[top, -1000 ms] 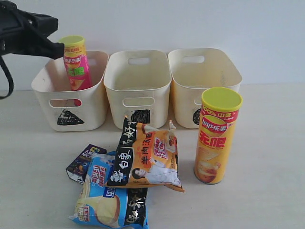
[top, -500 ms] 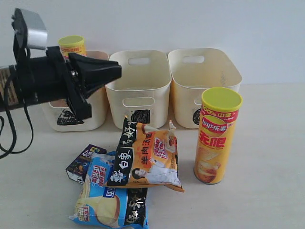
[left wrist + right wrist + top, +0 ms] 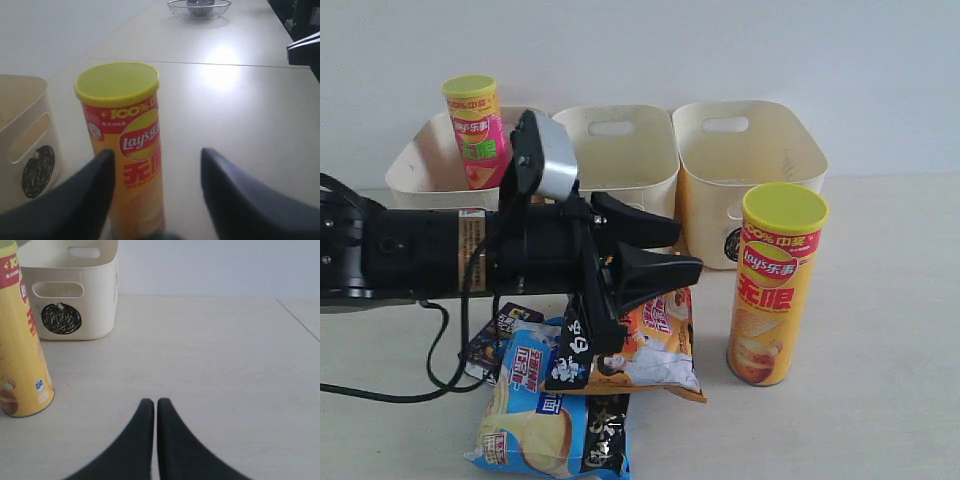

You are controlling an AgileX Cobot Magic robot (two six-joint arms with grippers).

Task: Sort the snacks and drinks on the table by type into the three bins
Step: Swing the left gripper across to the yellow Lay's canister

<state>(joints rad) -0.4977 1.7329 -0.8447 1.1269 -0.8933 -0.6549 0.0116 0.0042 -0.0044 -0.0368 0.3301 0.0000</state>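
The orange-yellow Lay's can [image 3: 775, 285] stands upright on the table in front of the right bin [image 3: 750, 150]. My left gripper [image 3: 685, 240] is open, a short way to the left of the can and pointing at it. In the left wrist view the can [image 3: 125, 145] stands just ahead of the spread gripper [image 3: 156, 157], nothing held. The pink can [image 3: 477, 130] stands in the left bin [image 3: 415, 165]. The middle bin [image 3: 620, 125] shows nothing inside. The orange bag [image 3: 655, 345], blue bag [image 3: 555, 425] and dark purple carton [image 3: 485, 345] lie under the arm. My right gripper [image 3: 151, 402] is shut and empty.
The dark purple carton [image 3: 527, 368] lies beside the blue bag. The right wrist view shows the circle-marked bin [image 3: 95, 290] and the orange-yellow can [image 3: 20, 355] off to one side, with bare table around. A wire basket [image 3: 199, 7] sits far off.
My left arm has swung from the left bin across the middle bin, out over the bags, with its jaws open toward the orange-yellow can. The pink can stays in the left bin.
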